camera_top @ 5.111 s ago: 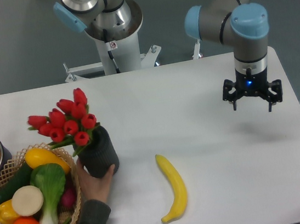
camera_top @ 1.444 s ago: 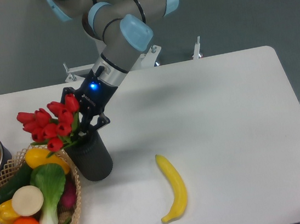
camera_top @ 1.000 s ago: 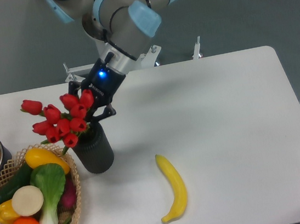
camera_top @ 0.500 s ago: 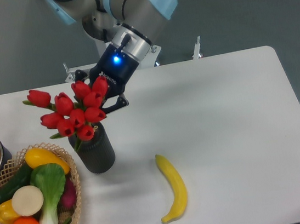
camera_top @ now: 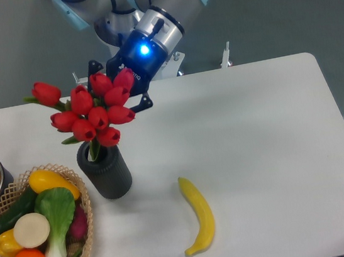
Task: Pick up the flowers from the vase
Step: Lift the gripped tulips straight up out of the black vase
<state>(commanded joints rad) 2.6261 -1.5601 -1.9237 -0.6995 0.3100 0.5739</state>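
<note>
With my gripper [camera_top: 118, 88] clamped on the tulips [camera_top: 93, 110], most is done; their stems remain inside the vase [camera_top: 106, 172] mouth.

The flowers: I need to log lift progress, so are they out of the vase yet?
Not fully: the flowers are raised, but a stem reaches into the vase mouth.

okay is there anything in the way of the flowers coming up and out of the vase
Nothing visible blocks them. The gripper sits behind the flowers, whose stems reach down at the vase mouth; the space above is open. The basket and banana lie lower, off to the sides.
</note>
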